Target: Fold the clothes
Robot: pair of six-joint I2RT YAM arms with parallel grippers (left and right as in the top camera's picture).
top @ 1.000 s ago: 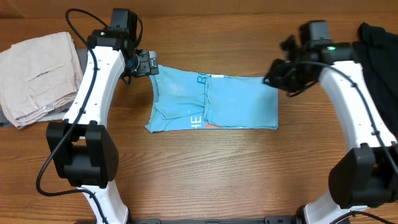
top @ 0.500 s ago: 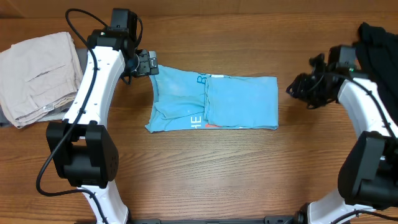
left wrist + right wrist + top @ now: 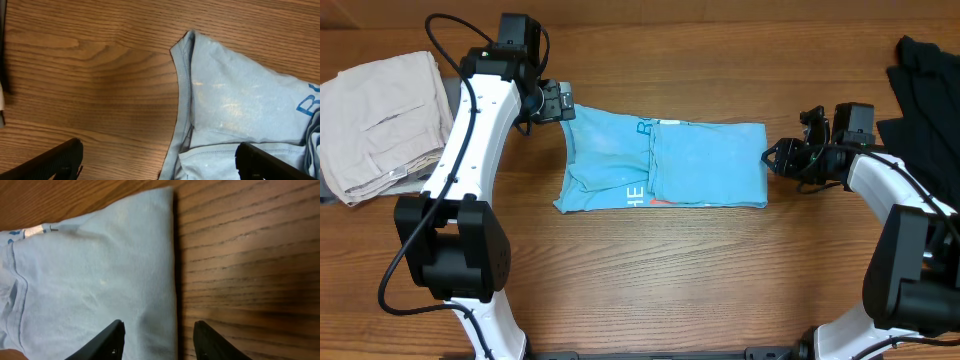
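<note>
The clothes, a light blue T-shirt (image 3: 665, 165), lie folded into a rectangle mid-table, with blue and red lettering showing near the middle fold. My left gripper (image 3: 560, 103) hovers at the shirt's far left corner and is open wide. In the left wrist view one finger (image 3: 55, 162) is over bare wood and the other over the shirt (image 3: 240, 105), with the gripper (image 3: 160, 167) holding nothing. My right gripper (image 3: 775, 158) sits low at the shirt's right edge. It is open, its gripper (image 3: 159, 342) straddling the edge of the cloth (image 3: 90, 270) without pinching it.
Folded beige trousers (image 3: 380, 120) lie at the table's left edge beside the left arm. A black garment (image 3: 925, 90) is heaped at the far right, behind the right arm. Bare wood runs along the front of the table (image 3: 660, 280).
The right arm left the shirt's far right corner, swung out to the right, then came back lower to the right edge with its jaws wider. Left arm and shirt unchanged.
</note>
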